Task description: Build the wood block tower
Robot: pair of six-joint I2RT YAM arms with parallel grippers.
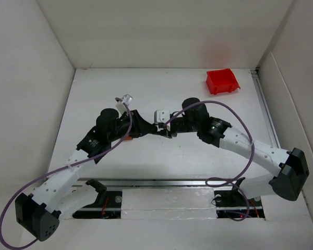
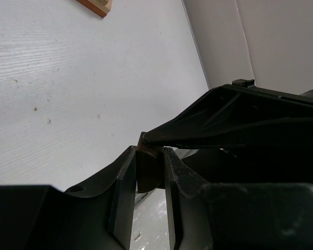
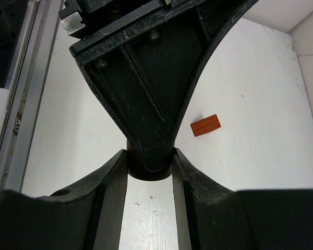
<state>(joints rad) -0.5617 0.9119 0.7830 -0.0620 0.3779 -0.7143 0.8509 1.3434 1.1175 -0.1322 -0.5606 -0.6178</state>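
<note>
Over the middle of the white surface [image 1: 161,156], the left hand [image 2: 149,161] grips a small dark brown wooden block [image 2: 147,176] — the right hand [image 3: 150,157] flanks it, grip unclear. An orange-red wooden block [image 3: 205,125] lies apart.

Top view high above, looking down on table [image 1: 167,156], wrist views close, raised, facing each other
</note>
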